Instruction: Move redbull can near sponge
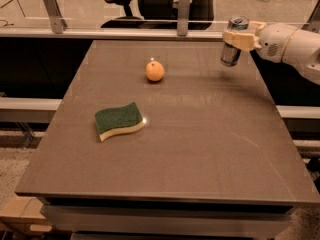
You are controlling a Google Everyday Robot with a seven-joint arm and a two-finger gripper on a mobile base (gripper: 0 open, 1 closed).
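The redbull can [231, 54] is upright at the far right of the table, lifted slightly above the surface. My gripper [239, 38] comes in from the right and is shut on the can around its upper half, with pale fingers [236, 38] across it. The sponge [119, 120], dark green on top over pale yellow foam, lies flat at the left middle of the table, far from the can.
An orange fruit [155, 71] sits on the table between can and sponge, toward the back. The brown table [200, 149] has a rail with metal posts [183, 6] behind it and an office chair beyond. My white arm [292, 46] spans the right edge.
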